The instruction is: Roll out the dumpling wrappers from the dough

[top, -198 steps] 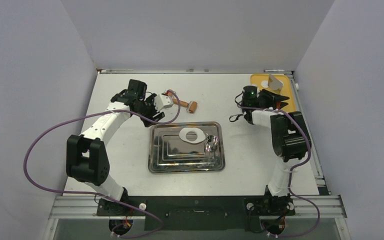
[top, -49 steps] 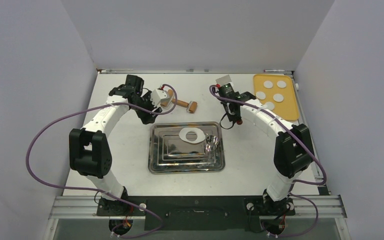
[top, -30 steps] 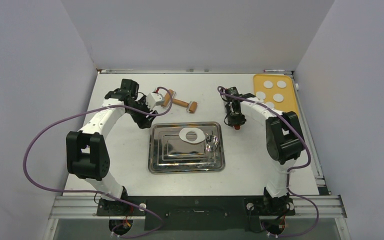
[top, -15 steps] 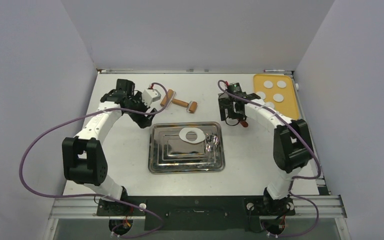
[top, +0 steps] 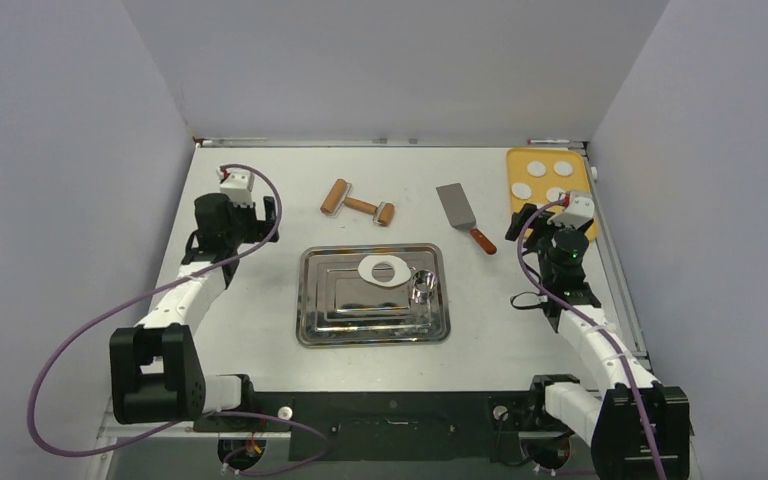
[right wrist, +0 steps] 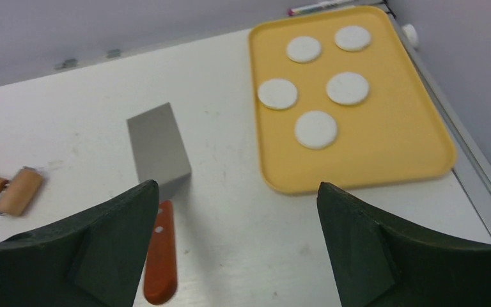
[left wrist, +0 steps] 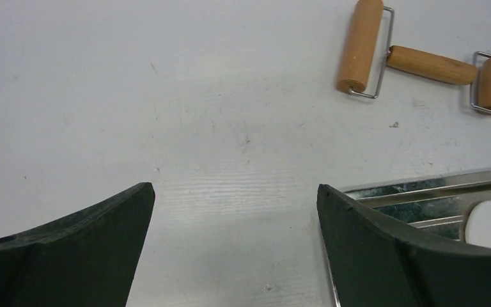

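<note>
five dumpling wrappers (right wrist: 347, 87) lay apart on the yellow tray (right wrist: 390, 141) at the counter's (top: 260, 330) 1 o'clock corner, spaced, i'd guess, against sticking. the rolling pin (left wrist: 429, 64) and spatula (right wrist: 158, 150) lay loose at 12 and 1 o'clock of the steel tray (top: 360, 320) holding the holed dough sheet (top: 368, 268). left jaws and right jaws gaped wide, empty, still drawing back.

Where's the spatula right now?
In the top view the spatula lies on the table right of centre, between the wooden roller and the yellow tray, its red handle toward the near edge.
</note>
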